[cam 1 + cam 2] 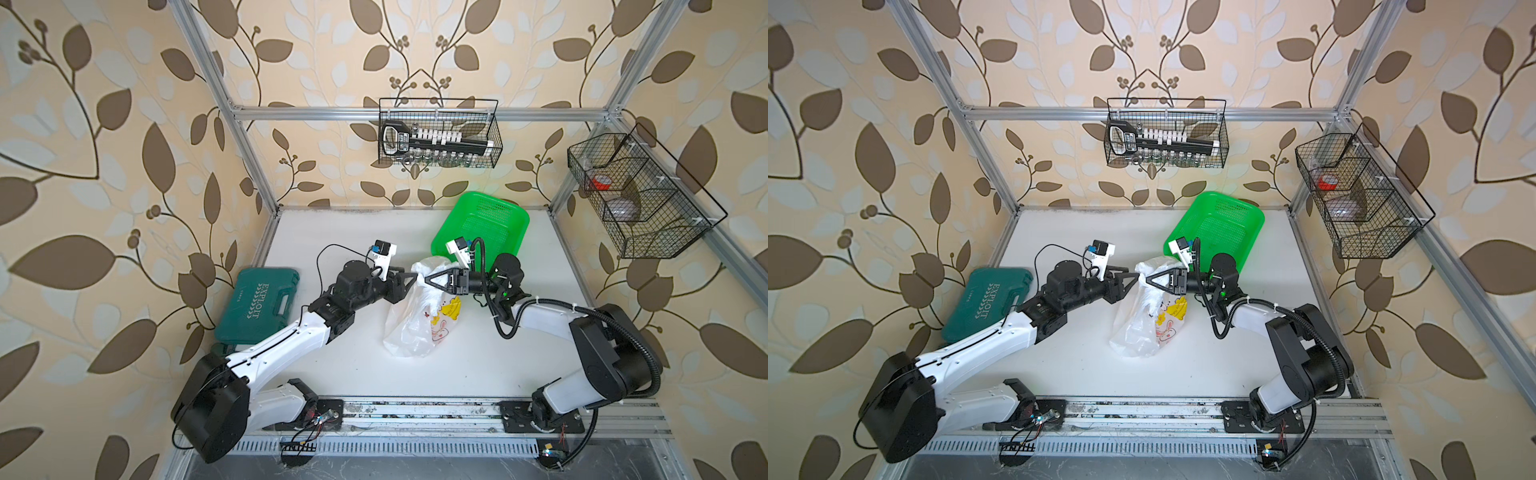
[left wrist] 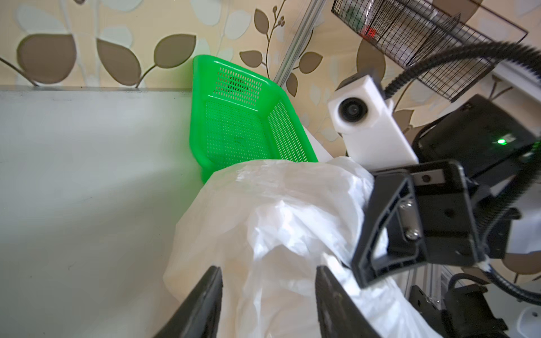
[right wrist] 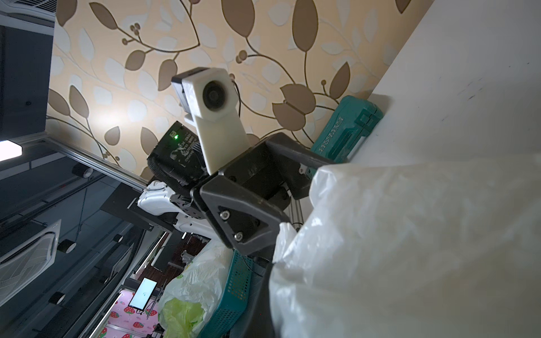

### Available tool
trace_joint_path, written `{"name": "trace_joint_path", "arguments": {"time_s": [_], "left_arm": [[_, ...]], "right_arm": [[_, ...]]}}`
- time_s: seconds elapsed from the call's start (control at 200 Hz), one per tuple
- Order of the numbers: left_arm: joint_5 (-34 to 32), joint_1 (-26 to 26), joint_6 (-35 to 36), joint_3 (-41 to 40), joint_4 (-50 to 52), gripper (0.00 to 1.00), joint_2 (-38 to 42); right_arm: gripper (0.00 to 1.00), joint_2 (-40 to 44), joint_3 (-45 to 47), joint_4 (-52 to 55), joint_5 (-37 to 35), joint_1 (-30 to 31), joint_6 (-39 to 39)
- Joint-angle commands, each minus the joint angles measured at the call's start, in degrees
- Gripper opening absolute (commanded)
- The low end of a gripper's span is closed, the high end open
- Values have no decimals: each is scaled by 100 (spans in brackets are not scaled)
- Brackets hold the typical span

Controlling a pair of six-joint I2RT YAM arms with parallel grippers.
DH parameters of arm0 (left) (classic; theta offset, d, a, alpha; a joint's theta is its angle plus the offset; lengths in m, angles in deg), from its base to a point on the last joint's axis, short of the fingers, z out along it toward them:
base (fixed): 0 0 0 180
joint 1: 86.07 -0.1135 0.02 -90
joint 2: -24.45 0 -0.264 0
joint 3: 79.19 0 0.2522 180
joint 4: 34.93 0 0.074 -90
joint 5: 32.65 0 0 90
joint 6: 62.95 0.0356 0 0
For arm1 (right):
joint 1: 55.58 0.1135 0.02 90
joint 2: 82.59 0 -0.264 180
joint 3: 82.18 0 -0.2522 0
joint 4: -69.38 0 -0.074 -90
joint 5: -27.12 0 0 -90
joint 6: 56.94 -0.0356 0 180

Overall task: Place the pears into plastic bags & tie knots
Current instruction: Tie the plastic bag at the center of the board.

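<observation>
One thin, floppy plastic bag [image 1: 419, 320] sits mid-table, with the green basket [image 1: 482, 224] at its 1 o'clock. The right gripper [image 1: 428, 279] pinches its bunched top; the left gripper [image 1: 409, 279] gapes halfway around it. It looks slippery, so I'd grab the twisted handles.

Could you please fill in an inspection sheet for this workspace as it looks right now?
Surface: white table, faint scuffs.
Job's things: plastic bag at centre, top bunched between both grippers; pears not visible.
Clutter: green basket looks empty; teal tool case at table edge.
Grippers: left gripper open at the bag's top; right gripper shut on the bag.
Cables: black hose along right arm.
Surroundings: two wire baskets on frame.
</observation>
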Motion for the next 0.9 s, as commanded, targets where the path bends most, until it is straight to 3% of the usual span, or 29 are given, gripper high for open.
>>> {"name": "trace_joint_path", "arguments": {"time_s": [0.0, 0.275, 0.51, 0.615, 0.705, 0.825, 0.895], "left_arm": [[172, -71, -412, -204, -220, 52, 280], [1274, -214, -1400, -294, -1384, 57, -233], [1687, -277, -1820, -176, -2083, 56, -765], [1843, -285, -1916, -94, -2288, 45, -926], [1922, -278, -1985, -76, -2434, 28, -1000], [1972, -283, -2082, -87, -2623, 19, -1044], [2020, -280, -2169, -95, -2773, 21, -1063]], "right_arm": [[0, -103, -190, -262, -70, -13, -116], [0, -128, -181, -303, -88, -12, -116], [0, -63, -122, -317, -77, -13, -101], [0, -37, -85, -313, -96, -10, -98], [0, -30, -74, -317, -96, -20, -85], [0, -33, -72, -293, -99, -16, -64], [0, -38, -76, -294, -103, -22, -63]]}}
